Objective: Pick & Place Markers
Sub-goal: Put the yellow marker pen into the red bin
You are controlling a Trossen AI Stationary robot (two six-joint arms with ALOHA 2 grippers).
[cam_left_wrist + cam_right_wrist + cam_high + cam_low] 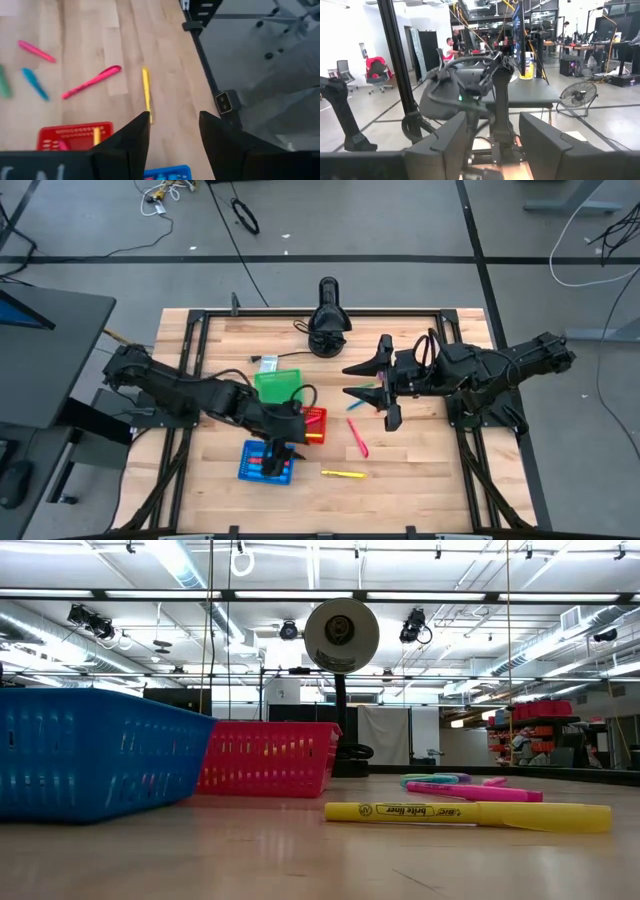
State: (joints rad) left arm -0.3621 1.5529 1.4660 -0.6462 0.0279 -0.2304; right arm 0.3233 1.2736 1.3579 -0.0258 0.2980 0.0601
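The left gripper (279, 452) hangs over the blue basket (265, 463), its fingers (131, 145) spread apart with nothing between them. The right gripper (385, 392) hovers above the table's (420, 470) far right part, also parted and empty, pointing level across the table. On the wooden table the green basket (276, 386) sits farthest back, the red basket (314, 424) just in front of it, and the blue basket nearest the front edge; a black lamp-like stand (328, 320) rests at the far edge. Some markers already lie in the red and blue baskets. Loose on the bare wood to the right of the baskets are a pink marker (357, 437), a yellow marker (343, 474) nearer the front, and teal and green markers (362, 389) under the right gripper.
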